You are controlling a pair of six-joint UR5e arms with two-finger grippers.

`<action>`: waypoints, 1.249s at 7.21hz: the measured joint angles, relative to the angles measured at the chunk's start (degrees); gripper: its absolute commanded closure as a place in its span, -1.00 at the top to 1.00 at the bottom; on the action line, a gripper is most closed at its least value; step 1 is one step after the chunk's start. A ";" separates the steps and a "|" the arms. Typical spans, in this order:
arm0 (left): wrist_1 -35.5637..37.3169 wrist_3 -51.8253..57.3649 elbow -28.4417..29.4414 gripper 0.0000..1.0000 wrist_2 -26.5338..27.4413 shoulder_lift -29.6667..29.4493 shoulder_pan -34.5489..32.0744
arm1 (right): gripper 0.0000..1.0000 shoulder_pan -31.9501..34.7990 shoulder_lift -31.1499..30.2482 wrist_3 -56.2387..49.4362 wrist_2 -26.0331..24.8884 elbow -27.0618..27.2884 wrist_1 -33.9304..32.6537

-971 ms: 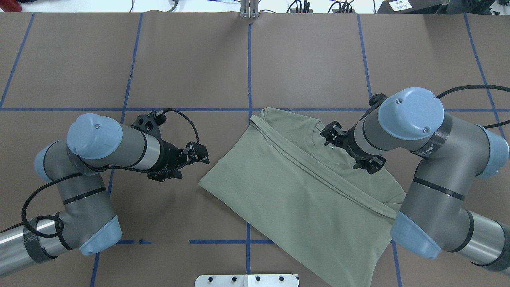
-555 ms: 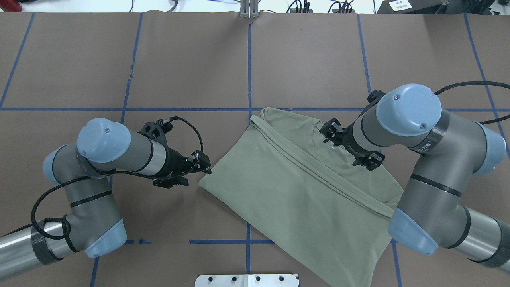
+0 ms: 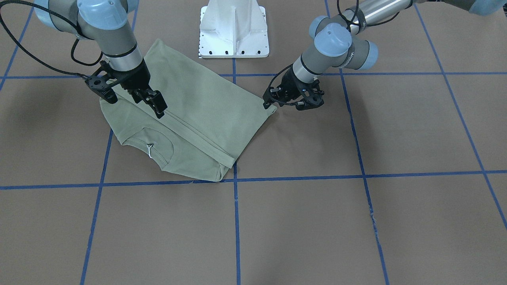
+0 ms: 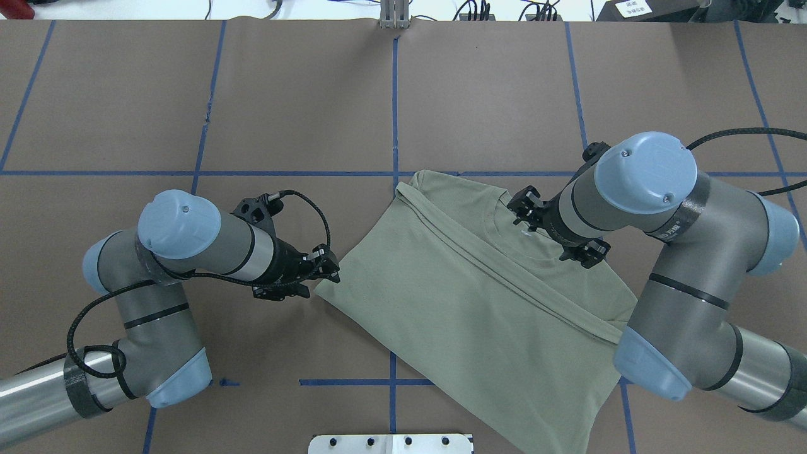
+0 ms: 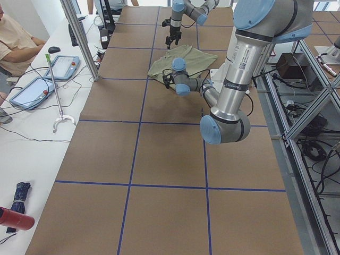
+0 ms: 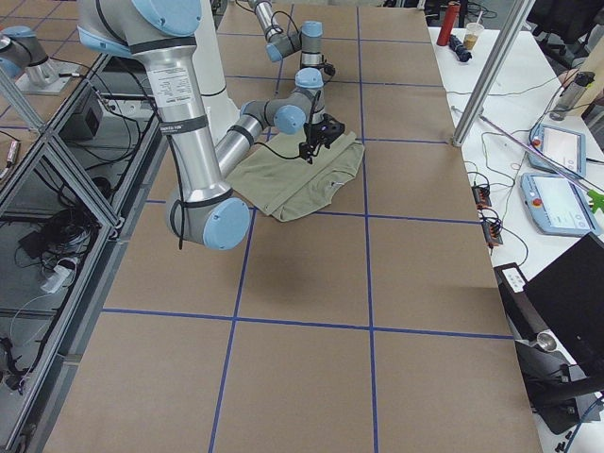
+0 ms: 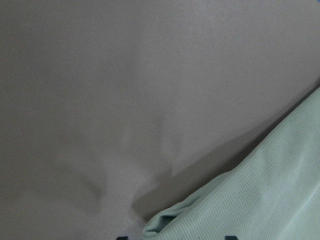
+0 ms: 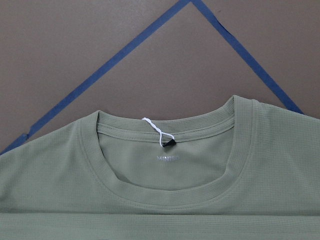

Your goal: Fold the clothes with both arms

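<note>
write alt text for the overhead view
A sage-green shirt lies partly folded on a brown table gridded with blue tape. The left pincer is open at its left corner; the right pincer is open over the collar.

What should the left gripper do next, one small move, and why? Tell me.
Probably lower the left gripper a little and close it on the shirt's near corner. Its jaws stand open, and the wrist view shows the corner already between the fingertips. The right gripper hovers open by the collar, gripping nothing.
</note>
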 measured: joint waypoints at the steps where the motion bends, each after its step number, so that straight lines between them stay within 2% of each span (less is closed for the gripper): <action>1: -0.05 0.04 0.85 0.17 0.08 -0.25 0.25 | 1.00 0.00 -0.02 -0.06 0.04 -0.34 0.03; 4: -0.05 0.07 1.83 -0.27 0.24 -0.57 0.67 | 1.00 0.17 -0.03 -0.12 0.01 -0.62 0.06; 5: -0.05 0.07 2.07 -0.55 0.26 -0.56 0.77 | 1.00 0.26 -0.03 -0.16 0.04 -0.65 0.06; 6: -0.05 0.07 2.38 -0.98 0.27 -0.55 0.83 | 1.00 0.35 -0.03 -0.17 0.11 -0.66 0.06; 9: 0.21 1.00 1.71 -1.00 0.21 -0.03 0.27 | 1.00 1.07 -0.03 -0.78 0.17 -0.66 0.04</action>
